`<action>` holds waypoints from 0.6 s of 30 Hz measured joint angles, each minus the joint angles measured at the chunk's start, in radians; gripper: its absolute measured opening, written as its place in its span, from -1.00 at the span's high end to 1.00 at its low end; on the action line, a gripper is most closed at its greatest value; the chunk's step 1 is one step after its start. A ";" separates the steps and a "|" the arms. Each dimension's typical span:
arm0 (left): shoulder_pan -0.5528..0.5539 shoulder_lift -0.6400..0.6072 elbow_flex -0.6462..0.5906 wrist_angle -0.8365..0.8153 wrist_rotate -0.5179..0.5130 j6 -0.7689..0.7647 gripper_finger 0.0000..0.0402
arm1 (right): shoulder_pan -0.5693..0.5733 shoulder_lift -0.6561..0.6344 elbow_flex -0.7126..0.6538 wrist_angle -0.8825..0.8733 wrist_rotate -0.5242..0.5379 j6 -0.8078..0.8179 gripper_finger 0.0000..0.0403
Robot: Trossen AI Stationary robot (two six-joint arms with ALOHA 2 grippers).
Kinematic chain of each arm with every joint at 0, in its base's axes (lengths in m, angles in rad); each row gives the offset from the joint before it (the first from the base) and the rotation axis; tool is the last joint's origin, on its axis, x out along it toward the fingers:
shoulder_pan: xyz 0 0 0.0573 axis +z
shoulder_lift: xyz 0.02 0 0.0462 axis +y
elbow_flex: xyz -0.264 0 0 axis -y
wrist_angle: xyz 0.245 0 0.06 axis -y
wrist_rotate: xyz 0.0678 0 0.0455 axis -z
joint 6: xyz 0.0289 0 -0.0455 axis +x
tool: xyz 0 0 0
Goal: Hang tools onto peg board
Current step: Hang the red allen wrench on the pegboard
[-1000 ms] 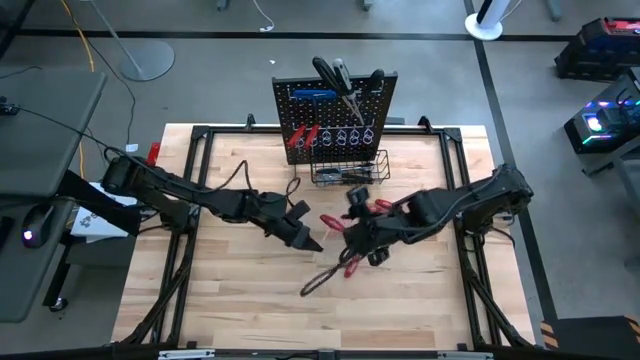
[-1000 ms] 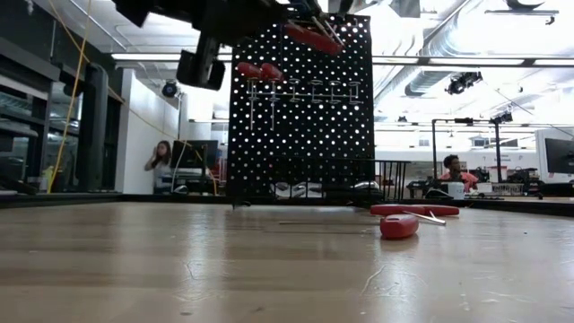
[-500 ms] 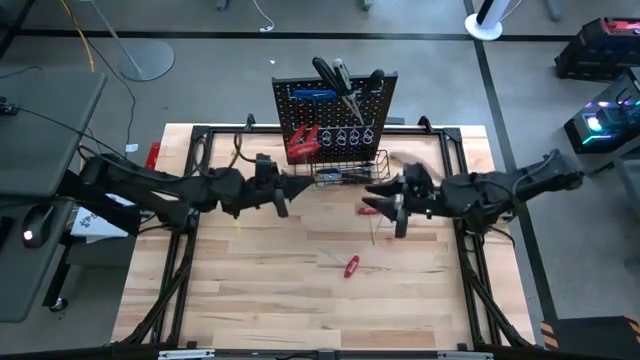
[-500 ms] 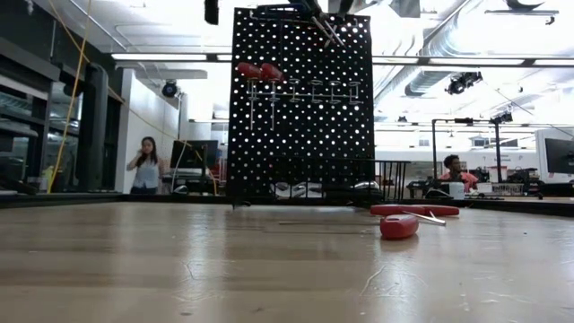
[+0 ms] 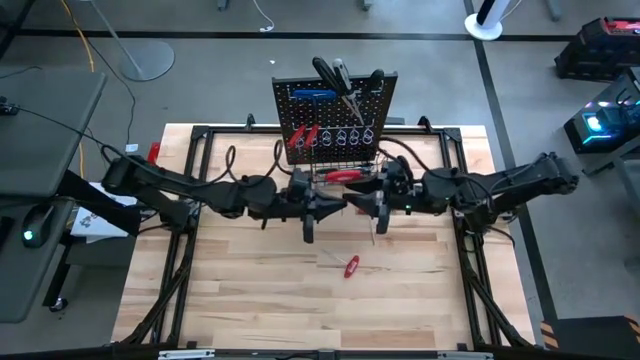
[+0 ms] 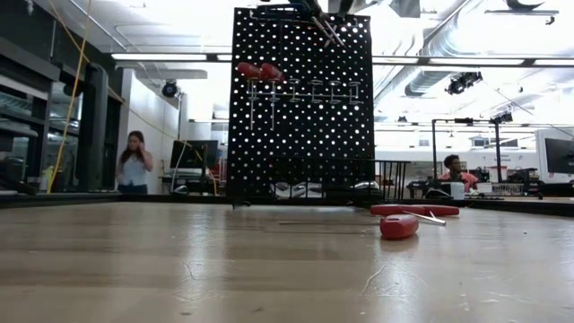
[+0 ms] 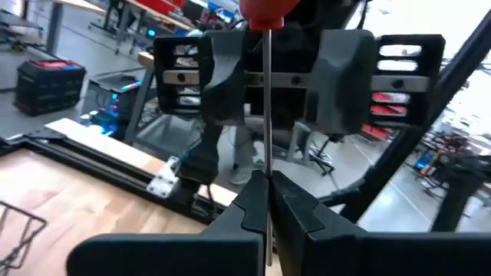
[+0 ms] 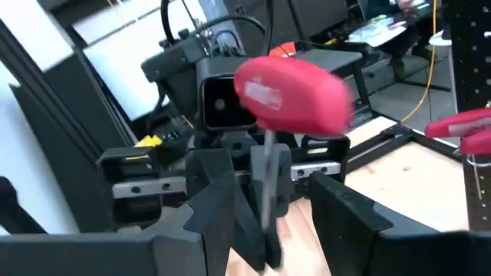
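Observation:
The black peg board (image 5: 335, 105) stands upright at the table's far edge, with red-handled tools (image 5: 303, 138) on its hooks and a wire basket (image 5: 350, 170) at its foot. My two grippers meet just in front of the basket. My left gripper (image 5: 335, 195) is shut on a red T-handle tool (image 5: 340, 176). My right gripper (image 5: 368, 195) faces it and is open, one finger on either side of the tool's shaft (image 8: 267, 172), touching nothing. Two more red-handled tools (image 5: 350, 266) (image 6: 414, 210) lie flat on the table. My left gripper pinches the tool's thin metal shaft (image 7: 267, 165) between its two fingers (image 7: 249, 207), well below the red handle (image 7: 265, 11). The fingers come level from the table's left and lie across the shaft. The tool stands upright, handle up, lifted clear of the table.
The black frame rails (image 5: 200, 180) run along the table's left and right sides. The near half of the wooden top (image 5: 300, 310) holds only the loose tools. In the low view, people (image 6: 133, 161) stand in the room beyond the table.
Both grippers have risen out of the low view and gone from the table's middle toward the far edge. They have then closed in on each other and now face one another in front of the basket, with the red-handled tool upright between them.

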 joint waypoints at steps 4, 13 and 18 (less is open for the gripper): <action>0.000 0.017 0.017 0.004 -0.064 0.006 1.00 | -0.006 0.020 0.039 -0.026 -0.008 -0.044 0.22; -0.001 0.019 0.016 0.003 -0.110 0.049 1.00 | -0.006 0.039 0.064 -0.051 0.000 -0.053 0.44; -0.001 0.019 0.016 0.000 -0.109 0.068 1.00 | -0.015 0.049 0.064 -0.053 0.006 -0.039 0.56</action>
